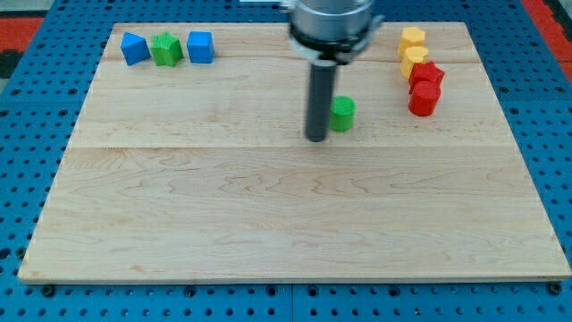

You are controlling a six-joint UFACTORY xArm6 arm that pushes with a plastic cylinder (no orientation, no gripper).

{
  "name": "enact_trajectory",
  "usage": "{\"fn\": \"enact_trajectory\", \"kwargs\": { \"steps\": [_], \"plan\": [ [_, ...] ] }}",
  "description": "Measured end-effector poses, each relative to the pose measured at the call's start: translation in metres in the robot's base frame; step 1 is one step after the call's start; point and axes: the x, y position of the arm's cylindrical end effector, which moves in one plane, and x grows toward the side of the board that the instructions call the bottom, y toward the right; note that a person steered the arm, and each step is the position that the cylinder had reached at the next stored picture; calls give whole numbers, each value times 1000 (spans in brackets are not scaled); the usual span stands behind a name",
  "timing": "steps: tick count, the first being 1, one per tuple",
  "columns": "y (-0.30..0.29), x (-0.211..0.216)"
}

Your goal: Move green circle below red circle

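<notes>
My tip (316, 138) touches the green circle's (343, 114) left; red circle (423, 99) well right; rod-shaped end effector

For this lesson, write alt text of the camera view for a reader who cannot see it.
My tip touches the left side of the green circle near the middle of a wooden board. The red circle sits to the right, below a red block and two yellow blocks. At top left, a green block stands between two blue blocks.

The counter (268, 215) was pale, smooth, matt wood; my tip (315, 139) ended a dark, faintly glossy rod.
</notes>
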Motion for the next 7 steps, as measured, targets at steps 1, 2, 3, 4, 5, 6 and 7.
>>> {"fn": "enact_trajectory", "kwargs": {
  "steps": [1, 2, 3, 4, 5, 6, 7],
  "plan": [
    [-17, -37],
    [37, -31],
    [81, -13],
    [113, -10],
    [137, -10],
    [136, -5],
    [156, 2]
  ]
}}
